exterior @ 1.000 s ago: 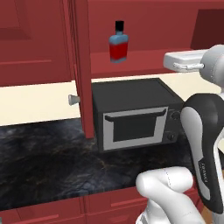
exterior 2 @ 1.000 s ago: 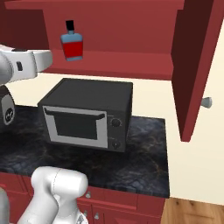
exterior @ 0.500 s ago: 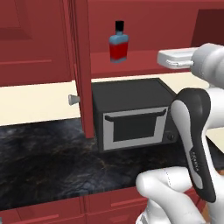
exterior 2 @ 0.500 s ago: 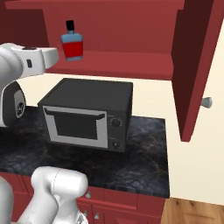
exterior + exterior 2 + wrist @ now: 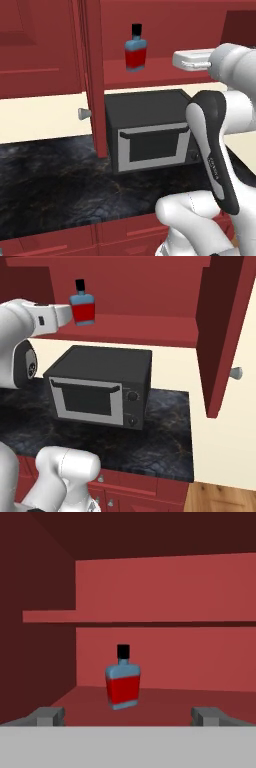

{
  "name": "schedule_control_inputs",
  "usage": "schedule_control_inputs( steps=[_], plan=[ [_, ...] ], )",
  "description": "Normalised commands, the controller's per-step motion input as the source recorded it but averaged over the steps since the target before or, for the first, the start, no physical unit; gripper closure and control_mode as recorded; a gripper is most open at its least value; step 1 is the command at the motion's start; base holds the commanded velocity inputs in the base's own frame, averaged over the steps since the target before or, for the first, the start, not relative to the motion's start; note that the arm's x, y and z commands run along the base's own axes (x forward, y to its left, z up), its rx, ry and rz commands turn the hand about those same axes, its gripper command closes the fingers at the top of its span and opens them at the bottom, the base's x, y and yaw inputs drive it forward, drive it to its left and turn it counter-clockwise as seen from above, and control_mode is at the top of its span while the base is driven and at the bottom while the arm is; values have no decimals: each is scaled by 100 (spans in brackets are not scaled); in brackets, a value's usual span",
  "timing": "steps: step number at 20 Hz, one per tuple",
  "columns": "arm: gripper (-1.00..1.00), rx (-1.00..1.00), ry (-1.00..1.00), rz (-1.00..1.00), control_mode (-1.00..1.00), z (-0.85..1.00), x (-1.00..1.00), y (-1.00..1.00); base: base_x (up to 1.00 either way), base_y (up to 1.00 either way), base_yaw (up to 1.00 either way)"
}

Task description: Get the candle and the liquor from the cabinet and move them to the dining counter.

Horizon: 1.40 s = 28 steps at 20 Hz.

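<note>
Two fingers (image 5: pixel 47 716) spread wide, empty, liquor (image 5: pixel 122 679) upright ahead, untouched

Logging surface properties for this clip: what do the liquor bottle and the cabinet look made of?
The liquor: probably glass, with a smooth blue body, a matte red label band and a black cap, likely plastic. The cabinet: looks like painted or stained wood, flat dark red with panelled doors; no grain is visible.
</note>
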Motion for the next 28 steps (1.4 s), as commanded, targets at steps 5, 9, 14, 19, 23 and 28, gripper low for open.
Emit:
schedule_control_inputs(
  steps=[5, 9, 14, 19, 23, 28],
  plan=[
    [-100, 0, 0, 0, -100, 0, 24, 6, 0, 0, 0],
    [-100, 0, 0, 0, -100, 0, 34, 12, 0, 0, 0],
    [-100, 0, 0, 0, -100, 0, 42, 16, 0, 0, 0],
    [-100, 0, 0, 0, -100, 0, 46, 17, 0, 0, 0],
    [-100, 0, 0, 0, -100, 0, 36, 3, 0, 0, 0],
    [-100, 0, 0, 0, -100, 0, 33, 0, 0, 0, 0]
  ],
)
